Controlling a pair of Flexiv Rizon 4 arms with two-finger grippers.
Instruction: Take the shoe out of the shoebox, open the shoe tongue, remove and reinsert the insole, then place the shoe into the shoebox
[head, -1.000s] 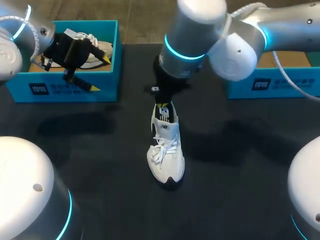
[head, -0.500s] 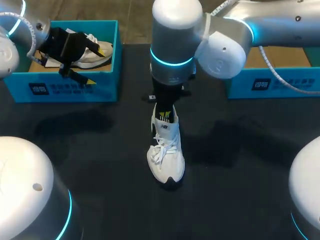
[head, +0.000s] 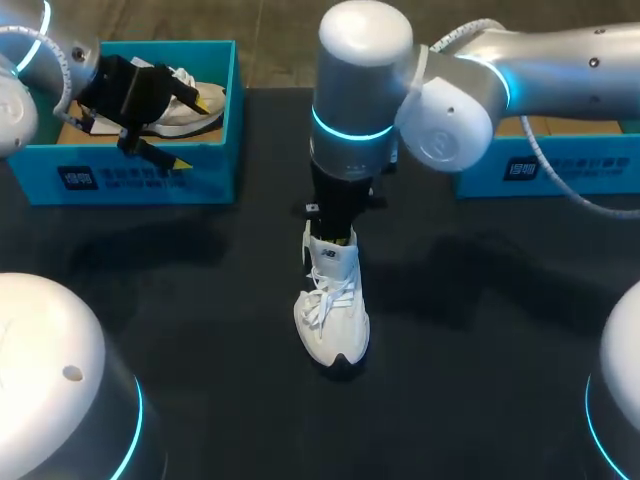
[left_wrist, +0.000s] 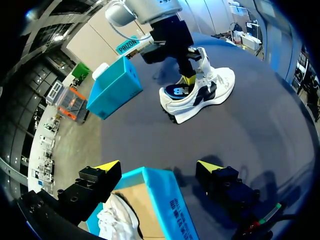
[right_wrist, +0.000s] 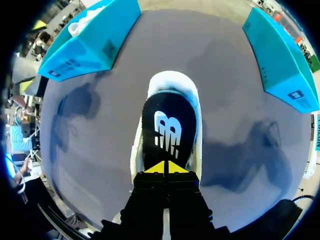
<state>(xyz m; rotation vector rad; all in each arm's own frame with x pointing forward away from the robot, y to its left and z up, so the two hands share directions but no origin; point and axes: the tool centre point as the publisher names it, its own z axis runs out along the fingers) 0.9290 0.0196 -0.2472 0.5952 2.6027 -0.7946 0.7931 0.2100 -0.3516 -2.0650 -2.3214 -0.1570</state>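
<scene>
White lace-up sneaker (head: 332, 310) is sitting upright on the black tabletop (head: 200, 300) right under our right gripper (right_wrist: 164, 167). Its yellow tips are squeezed together over the tongue side of the black logo-printed insole (right_wrist: 167, 130), which tilts up out of the heel opening just ahead of the fingers. Our left gripper (left_wrist: 159, 167) is well apart from the sneaker, fingers spread wide either side of one wall of the teal cardboard shoebox (left_wrist: 175, 215). Neither finger looks to touch it, and a second white shoe (left_wrist: 117, 220) lies inside the box under one finger.
</scene>
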